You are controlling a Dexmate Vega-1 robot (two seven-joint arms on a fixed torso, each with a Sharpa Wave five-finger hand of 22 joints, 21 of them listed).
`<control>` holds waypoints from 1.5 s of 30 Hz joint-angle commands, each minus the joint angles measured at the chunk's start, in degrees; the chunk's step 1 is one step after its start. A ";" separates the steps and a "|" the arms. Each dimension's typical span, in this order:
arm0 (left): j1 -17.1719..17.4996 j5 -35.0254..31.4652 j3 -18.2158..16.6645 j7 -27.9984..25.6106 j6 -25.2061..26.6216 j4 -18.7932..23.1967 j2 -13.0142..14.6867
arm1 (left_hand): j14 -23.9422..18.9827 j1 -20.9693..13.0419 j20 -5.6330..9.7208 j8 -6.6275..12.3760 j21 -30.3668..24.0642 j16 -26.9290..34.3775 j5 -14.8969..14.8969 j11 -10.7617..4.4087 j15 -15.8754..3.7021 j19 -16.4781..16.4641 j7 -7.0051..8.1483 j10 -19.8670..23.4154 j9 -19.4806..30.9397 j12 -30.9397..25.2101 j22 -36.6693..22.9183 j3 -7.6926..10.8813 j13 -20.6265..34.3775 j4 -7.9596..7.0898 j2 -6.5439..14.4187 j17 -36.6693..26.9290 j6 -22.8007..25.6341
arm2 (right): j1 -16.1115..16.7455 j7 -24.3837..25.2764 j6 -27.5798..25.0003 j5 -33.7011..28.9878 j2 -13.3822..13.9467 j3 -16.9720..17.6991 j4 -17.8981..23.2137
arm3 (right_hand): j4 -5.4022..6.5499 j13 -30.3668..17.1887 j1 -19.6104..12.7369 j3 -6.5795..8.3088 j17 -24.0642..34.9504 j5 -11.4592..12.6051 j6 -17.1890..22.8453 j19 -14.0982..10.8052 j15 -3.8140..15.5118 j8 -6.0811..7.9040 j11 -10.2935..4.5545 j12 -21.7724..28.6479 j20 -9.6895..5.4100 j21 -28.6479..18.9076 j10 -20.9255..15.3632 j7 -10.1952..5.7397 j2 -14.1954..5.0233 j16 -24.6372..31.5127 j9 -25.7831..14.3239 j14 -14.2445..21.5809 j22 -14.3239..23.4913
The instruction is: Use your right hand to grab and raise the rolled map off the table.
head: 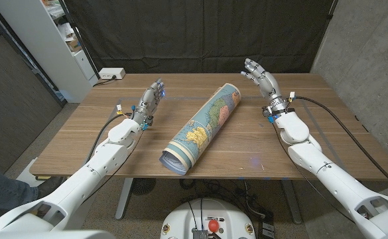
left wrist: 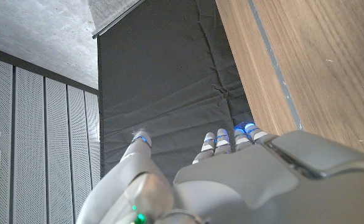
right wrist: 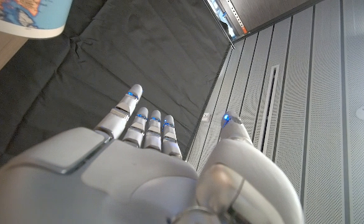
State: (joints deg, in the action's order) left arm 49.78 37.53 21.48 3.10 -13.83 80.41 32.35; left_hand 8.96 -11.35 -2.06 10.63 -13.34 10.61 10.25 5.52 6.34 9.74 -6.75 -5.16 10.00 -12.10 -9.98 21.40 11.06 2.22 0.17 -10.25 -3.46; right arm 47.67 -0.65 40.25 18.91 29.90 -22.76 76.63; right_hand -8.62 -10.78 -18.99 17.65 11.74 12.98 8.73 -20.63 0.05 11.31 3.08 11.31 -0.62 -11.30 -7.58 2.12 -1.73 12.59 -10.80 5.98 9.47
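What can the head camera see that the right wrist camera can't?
The head view takes in the whole rolled map lying on the wooden table, the left hand, and a white power strip. The right wrist view adds a grey slatted wall. Both show the open right hand, a black curtain, and some of the map.

The rolled map [head: 201, 126] is printed in blue, with yellow, green and orange patches. It lies on a brown wood-grain table [head: 81, 133], before a black curtain [head: 194, 33]. Both hands are silver-grey.

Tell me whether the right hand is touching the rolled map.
Apart. In the head view, bare table shows between the right hand and the rolled map.
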 commanded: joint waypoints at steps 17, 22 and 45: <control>-0.40 0.36 -0.10 1.57 -0.32 -0.87 0.34 | -0.10 -0.22 -0.53 0.28 0.35 0.32 0.17 0.02 -0.15 2.23 0.12 0.04 0.28 -0.19 -0.35 -0.08 0.17 0.37 0.77 -0.26 0.54 | -1.27 4.37 3.96 -9.62 -1.28 -0.54 -0.66 | -0.23 -0.24 0.22 -0.54 -0.01 1.25 1.50 -2.15 0.91 0.52 -0.72 0.63 -0.33 -0.30 -2.08 -1.08 2.20 0.32 -0.14 2.14 0.12; -0.59 0.28 0.02 1.73 -0.20 -0.88 0.37 | -0.10 -0.20 -0.55 0.29 0.41 0.32 0.17 0.05 -0.17 2.21 0.16 0.02 0.28 -0.18 -0.35 -0.10 0.17 0.41 0.80 -0.26 0.61 | -1.40 5.08 4.17 -11.40 -0.87 -0.58 -0.36 | -0.19 -0.25 0.24 -0.58 0.00 1.37 1.38 -2.25 1.00 0.45 -0.82 0.63 -0.42 -0.28 -2.17 -1.09 2.31 0.31 -0.15 2.18 0.12; -0.51 -0.42 0.53 0.71 1.38 0.40 0.84 | -0.18 -0.14 -0.65 0.31 0.65 0.33 0.17 0.02 -0.18 2.23 0.13 0.24 0.28 -0.25 -0.36 -0.14 0.17 0.56 0.91 -0.26 0.80 | -2.00 14.43 8.47 -24.60 -1.71 -0.20 -3.07 | 0.12 -0.35 0.40 -0.94 0.10 2.81 -1.10 -3.42 1.73 -0.45 -1.30 0.14 -1.06 -0.07 -1.68 -1.43 3.25 0.15 -0.25 2.66 0.09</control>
State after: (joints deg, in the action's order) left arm 49.21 37.38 21.78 4.31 -13.16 80.34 33.08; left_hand 8.74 -11.41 -2.60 10.63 -12.69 10.61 10.25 5.52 6.13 9.85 -6.44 -5.16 10.00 -12.10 -10.28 21.17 11.06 2.45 0.71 -10.25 -3.17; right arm 45.97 9.82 47.25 -0.69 28.61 -23.25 74.70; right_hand -8.36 -10.78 -18.58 16.91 11.74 15.45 8.06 -23.71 1.54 10.94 1.85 11.75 -1.64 -11.30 -9.78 0.72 0.90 12.58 -10.79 8.73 9.46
